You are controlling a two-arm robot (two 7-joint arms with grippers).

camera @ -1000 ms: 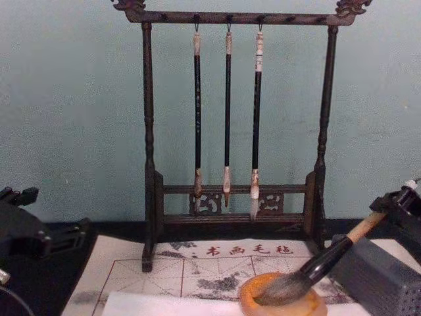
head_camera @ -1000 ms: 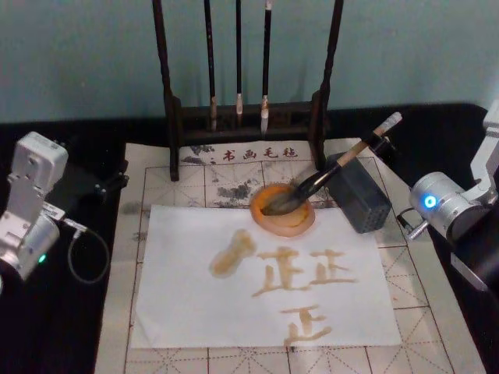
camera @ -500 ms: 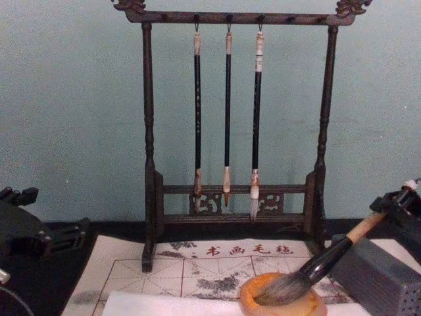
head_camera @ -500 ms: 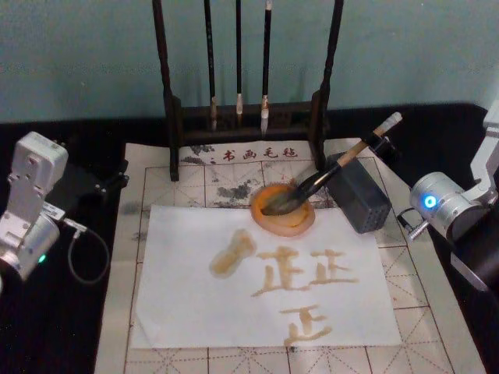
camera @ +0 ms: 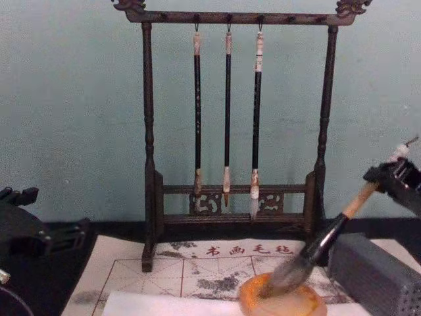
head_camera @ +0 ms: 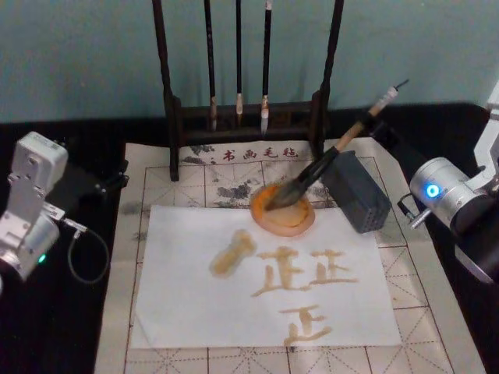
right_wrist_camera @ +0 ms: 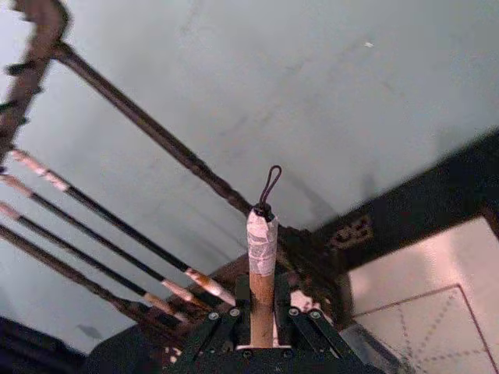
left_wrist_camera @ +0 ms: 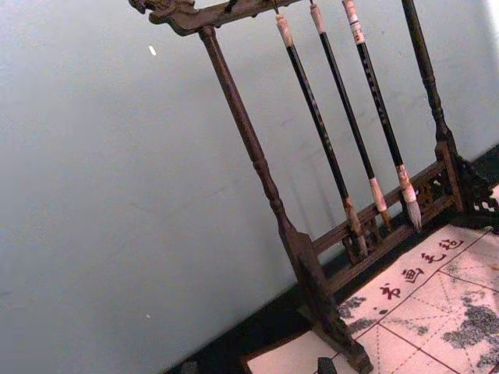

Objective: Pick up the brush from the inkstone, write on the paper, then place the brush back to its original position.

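"Where was the brush [head_camera: 327, 160] at that moment?"

"In my right gripper [right_wrist_camera: 261, 326], at the right rear of the surface [head_camera: 70, 335]. My fingers [right_wrist_camera: 310, 327] were pressed onto the tan handle just below its white-wrapped end, pinching it. The bristles were down in the inkstone [head_camera: 299, 227], touching the dish."

"What had changed from half a second before?"

"The handle stood steeper. Earlier it had leaned low over the top of the grey box [camera: 375, 273]. Now it had swung up clear of the box, and its wrapped end sat higher against the wall behind. My right gripper had risen with it. The bristle tip had stayed in the dish."

"And the rest?"

"Nothing else had shifted. The paper [head_camera: 187, 312] lay flat on the gridded mat [head_camera: 156, 183] just in front of the inkstone, with tan characters on it. My left gripper [camera: 26, 227] had stayed parked at the left edge, well apart from the paper."
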